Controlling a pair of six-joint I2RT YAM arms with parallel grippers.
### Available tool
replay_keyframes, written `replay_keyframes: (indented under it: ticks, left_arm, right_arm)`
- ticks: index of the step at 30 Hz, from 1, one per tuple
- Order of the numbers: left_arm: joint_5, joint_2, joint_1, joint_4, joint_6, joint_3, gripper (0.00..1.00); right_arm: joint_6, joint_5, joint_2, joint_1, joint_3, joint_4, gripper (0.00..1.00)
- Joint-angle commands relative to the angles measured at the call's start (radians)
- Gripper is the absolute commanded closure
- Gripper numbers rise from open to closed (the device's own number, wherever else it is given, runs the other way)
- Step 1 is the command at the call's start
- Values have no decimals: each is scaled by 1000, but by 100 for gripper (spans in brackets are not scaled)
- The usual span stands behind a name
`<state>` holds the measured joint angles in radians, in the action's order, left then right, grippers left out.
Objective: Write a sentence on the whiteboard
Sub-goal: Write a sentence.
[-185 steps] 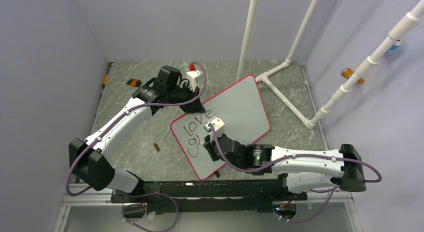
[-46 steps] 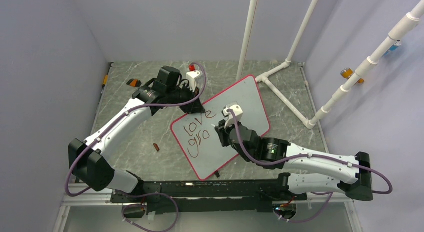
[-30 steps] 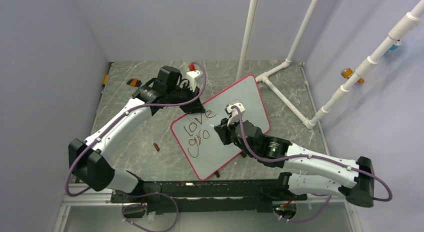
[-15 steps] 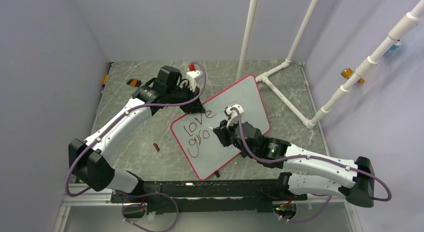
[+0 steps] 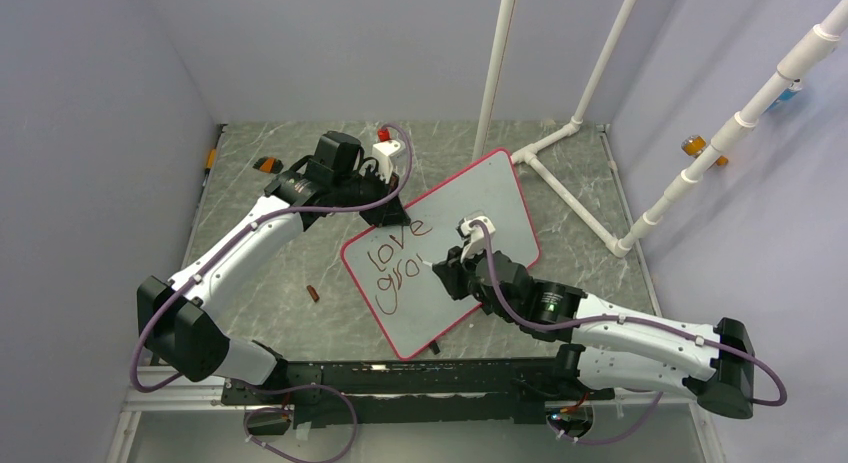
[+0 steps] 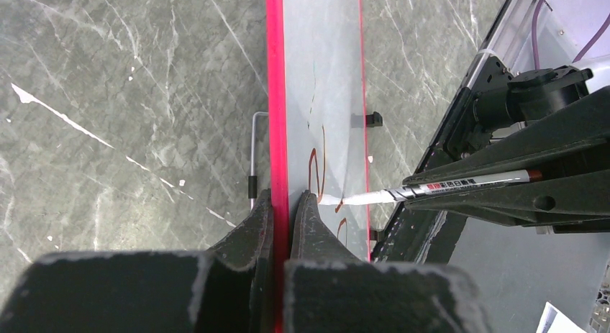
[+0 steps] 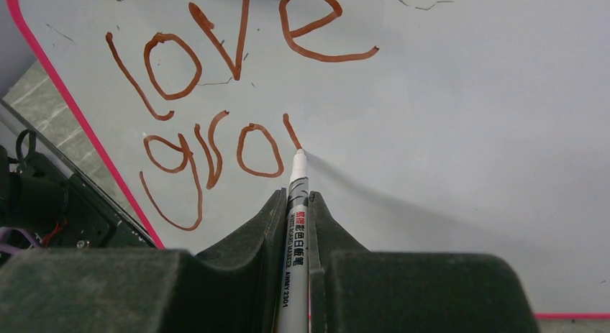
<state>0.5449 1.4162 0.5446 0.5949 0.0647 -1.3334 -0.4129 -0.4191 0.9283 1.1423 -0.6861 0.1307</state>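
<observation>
**Marker tip down on the board**

The whiteboard [image 5: 490, 198] sits angled in the middle of the grey surface [image 5: 290, 263]. The left end effector [image 6: 280, 201] is pinched tight on its pink frame at the far-left edge. The right end effector [image 7: 297, 198] is clamped on a white marker [image 7: 296, 239], tip touching the board right at the sentence [image 7: 234, 75]. That reads "love" on top and "gro" below, plus a short stroke just right of the "o", where the tip rests.
</observation>
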Motion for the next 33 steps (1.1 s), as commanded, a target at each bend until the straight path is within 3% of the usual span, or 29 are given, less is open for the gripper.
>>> replay_keyframes:
  ticks: [1,33]
  left_arm:
    - [-200,-22,-5,-46,-165,2,100]
    - [-198,-18,-3,-43,-167,3,100]
  right_arm:
    - [-23,-31,-15,-3,19,32,100]
    - [68,-31,73,-80,-135,13,100]
